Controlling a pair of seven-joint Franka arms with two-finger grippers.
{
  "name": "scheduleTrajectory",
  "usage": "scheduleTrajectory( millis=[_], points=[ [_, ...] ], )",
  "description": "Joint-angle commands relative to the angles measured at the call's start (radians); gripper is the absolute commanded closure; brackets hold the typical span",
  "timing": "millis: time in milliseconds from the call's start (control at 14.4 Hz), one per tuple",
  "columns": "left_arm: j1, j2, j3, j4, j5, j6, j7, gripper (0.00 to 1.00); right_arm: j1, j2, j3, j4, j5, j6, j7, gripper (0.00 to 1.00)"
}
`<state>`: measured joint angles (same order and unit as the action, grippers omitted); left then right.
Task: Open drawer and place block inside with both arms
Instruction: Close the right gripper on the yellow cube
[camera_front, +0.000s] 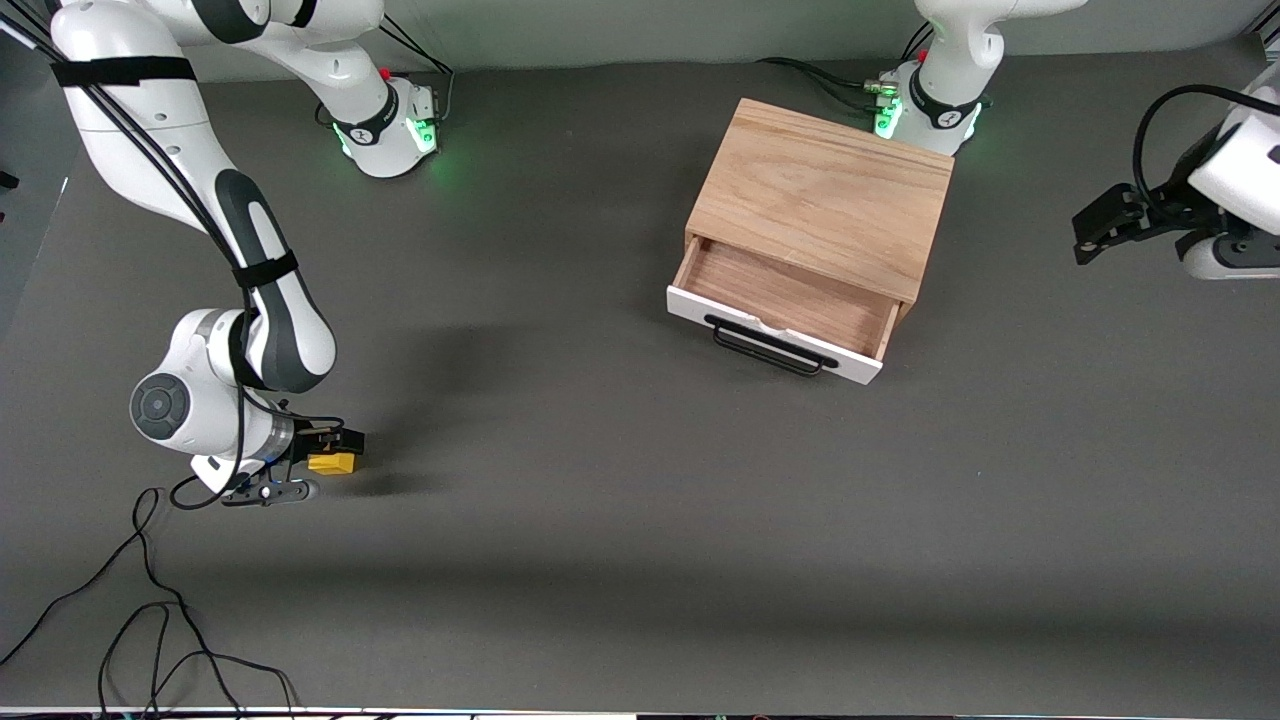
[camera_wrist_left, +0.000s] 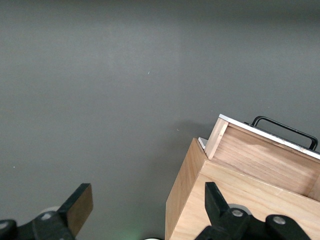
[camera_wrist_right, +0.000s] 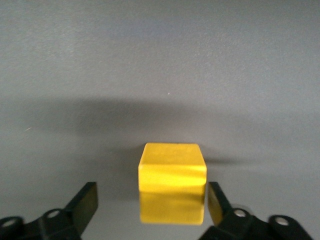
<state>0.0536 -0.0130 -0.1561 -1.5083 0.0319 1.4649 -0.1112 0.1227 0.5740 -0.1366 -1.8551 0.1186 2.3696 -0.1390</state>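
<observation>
The small yellow block (camera_front: 332, 463) lies on the grey table at the right arm's end. My right gripper (camera_front: 318, 466) is down at it, open, with the block (camera_wrist_right: 172, 172) between its fingers; one finger (camera_wrist_right: 216, 200) is close beside it, the other (camera_wrist_right: 86, 200) stands apart. The drawer (camera_front: 780, 300) of the oak cabinet (camera_front: 825, 195) is pulled out, empty, with its white front and black handle (camera_front: 770, 345) toward the front camera. My left gripper (camera_front: 1085, 235) is moving, open, in the air beside the cabinet; its wrist view shows the cabinet (camera_wrist_left: 240, 200) and drawer (camera_wrist_left: 265, 155).
Loose black cables (camera_front: 150, 620) lie on the table near the front edge at the right arm's end. The two green-lit arm bases (camera_front: 395, 125) (camera_front: 925, 110) stand along the back edge, the left arm's close to the cabinet's back.
</observation>
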Motion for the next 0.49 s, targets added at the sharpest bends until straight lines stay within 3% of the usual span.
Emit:
scheduleTrajectory(
  millis=[0,69,139,417],
  points=[
    [0.012,0.005,0.004,0.017,0.006,-0.026,-0.008,0.0,0.003,0.021,-0.006,-0.016,0.032,0.051,-0.025,0.5],
    [0.012,0.005,0.003,0.017,0.005,-0.023,-0.012,0.0,0.003,0.021,-0.006,-0.015,0.032,0.05,-0.024,0.45],
    [0.014,0.005,0.003,0.017,0.0,-0.025,-0.015,0.0,0.003,0.021,-0.006,-0.015,0.032,0.048,-0.018,0.0],
    [0.012,-0.001,0.001,0.019,-0.018,-0.034,-0.018,0.0,0.005,0.01,-0.006,-0.01,0.032,0.036,-0.013,0.0]
  ],
)
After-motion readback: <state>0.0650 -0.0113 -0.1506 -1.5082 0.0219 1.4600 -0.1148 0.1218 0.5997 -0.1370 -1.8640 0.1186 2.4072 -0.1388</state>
